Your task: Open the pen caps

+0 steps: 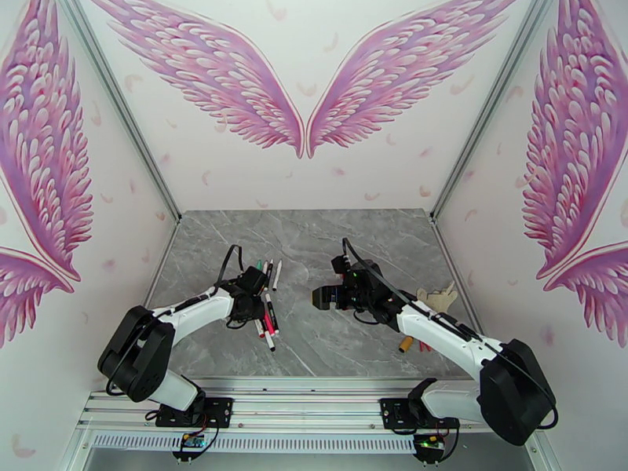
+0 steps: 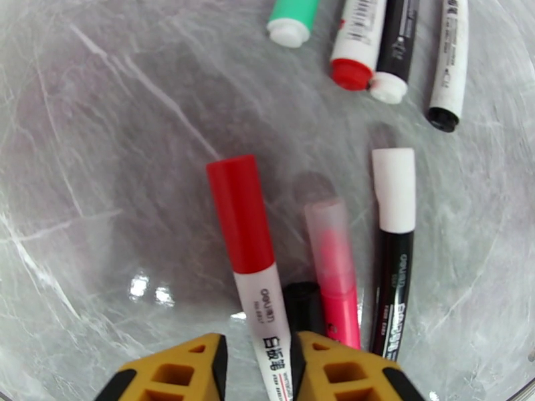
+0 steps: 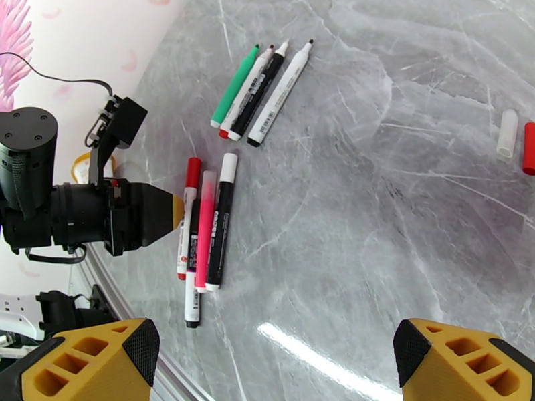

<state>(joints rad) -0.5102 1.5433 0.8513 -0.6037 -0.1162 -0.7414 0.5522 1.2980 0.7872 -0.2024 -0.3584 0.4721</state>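
Note:
Three capped pens lie side by side near the table's front left: a white pen with a red cap (image 2: 241,215), a pink pen (image 2: 333,262) and a black pen with a white cap (image 2: 394,195). A fourth, black-ended pen (image 3: 192,299) lies partly under them. My left gripper (image 2: 259,365) is low over the red-capped pen's barrel, its fingers narrowly open on either side. Farther off lie several uncapped pens (image 3: 257,88), green, white and black. Two loose pen caps, a whitish cap (image 3: 507,133) and a red cap (image 3: 529,148), rest apart. My right gripper (image 3: 274,365) hovers wide open, holding nothing.
A stubby orange-and-black cylinder (image 1: 407,343) and a small red item (image 1: 425,347) lie beside the right arm. A beige object (image 1: 436,297) sits near the right wall. Bare grey marble (image 1: 314,339) spreads between the arms; walls close in on both sides.

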